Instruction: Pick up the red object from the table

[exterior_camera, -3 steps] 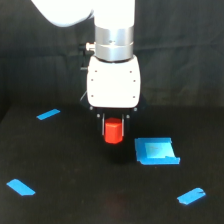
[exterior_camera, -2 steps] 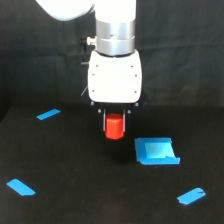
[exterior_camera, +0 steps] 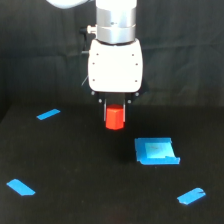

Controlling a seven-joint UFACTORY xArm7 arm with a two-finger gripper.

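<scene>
The red object (exterior_camera: pixel 115 118) is a small bright red-orange block. It hangs between the dark fingers of my gripper (exterior_camera: pixel 115 114), which is shut on it under the white wrist housing. The block is held clear above the black table (exterior_camera: pixel 75 165), near the middle of the exterior view. The fingers are mostly hidden against the dark background.
A larger blue square piece (exterior_camera: pixel 156 151) lies on the table to the exterior view's right of the block, lower down. Blue tape strips lie at the left (exterior_camera: pixel 48 114), front left (exterior_camera: pixel 21 187) and front right (exterior_camera: pixel 191 196). A black cloth backdrop hangs behind.
The gripper has risen with the red object in it, lifting it higher above the table. The blue piece and tape strips have not moved.
</scene>
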